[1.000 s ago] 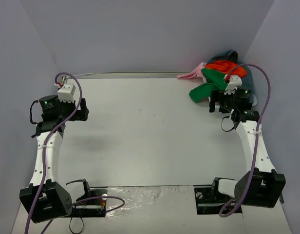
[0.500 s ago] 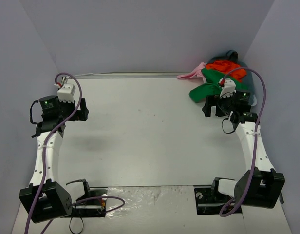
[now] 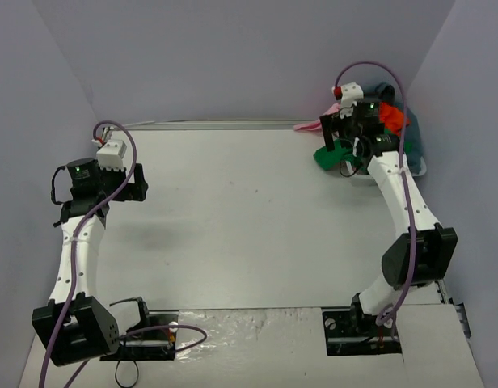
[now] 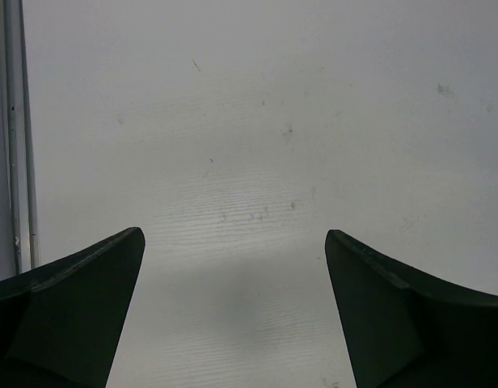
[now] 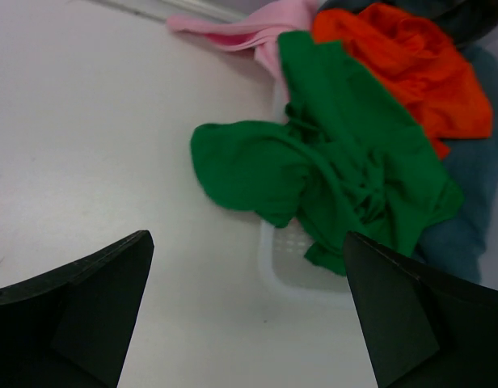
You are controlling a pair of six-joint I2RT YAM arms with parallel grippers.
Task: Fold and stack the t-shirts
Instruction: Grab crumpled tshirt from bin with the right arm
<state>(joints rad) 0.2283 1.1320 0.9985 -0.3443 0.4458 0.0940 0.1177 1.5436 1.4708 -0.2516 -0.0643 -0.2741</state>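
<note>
Our right gripper [image 5: 245, 242] stands with its two dark fingers [image 5: 87, 315] wide apart and nothing between them. We see only their inner tips, since the lower edge of the wrist view cuts off the rest.

Just ahead of the gap lies the green t-shirt [image 5: 346, 162], crumpled. One lobe spills onto the table [image 5: 87, 121] on the left finger's side, and the rest is draped over the white tub [image 5: 285, 271]. Of the tub we make out only a small latticed piece of wall below the cloth.

Beyond the green and to the right, the orange-red t-shirt [image 5: 411, 65] is bunched on top. The pink t-shirt [image 5: 233, 32] reaches away to the far left, mostly hidden under the green. The grey-blue t-shirt [image 5: 467, 218] lies at the far right and runs out of the frame. We cannot tell sleeves from bodies in any of them. From above, the arm covers much of the heap.

Our left gripper [image 4: 233, 234] is also spread open and empty over bare table, with a pale rail [image 4: 13, 121] at its left. The shirts lie well apart from it, across the table.
</note>
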